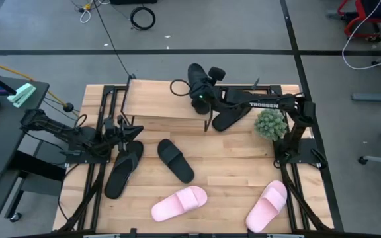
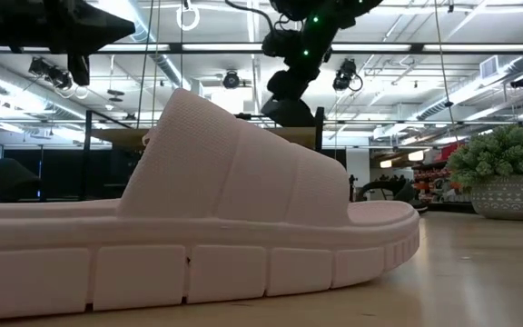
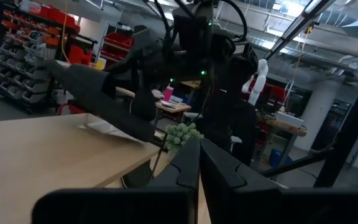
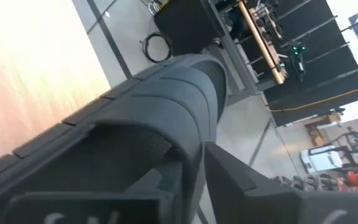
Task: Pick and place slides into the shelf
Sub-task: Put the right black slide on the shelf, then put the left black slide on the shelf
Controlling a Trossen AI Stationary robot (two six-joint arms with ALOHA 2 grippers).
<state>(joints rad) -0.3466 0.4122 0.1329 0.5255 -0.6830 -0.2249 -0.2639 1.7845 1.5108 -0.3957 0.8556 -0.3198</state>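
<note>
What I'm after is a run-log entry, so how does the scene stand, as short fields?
shelf: far side of the table, centre
right end effector: over the shelf's right end, against a black slide
left end effector: shut, above the toe of the left black slide
other black slides: one mid-table, one by the shelf's right end
pink slides: two on the near table, and
plant: right side, beside the right arm

1. Pink slide [image 2: 189,227]: heel end cut off by the low view's edge.
2. Shelf [image 2: 243,138]: mostly hidden behind this slide.
3. Black slide [image 4: 135,130]: cropped in the right wrist view.
</note>
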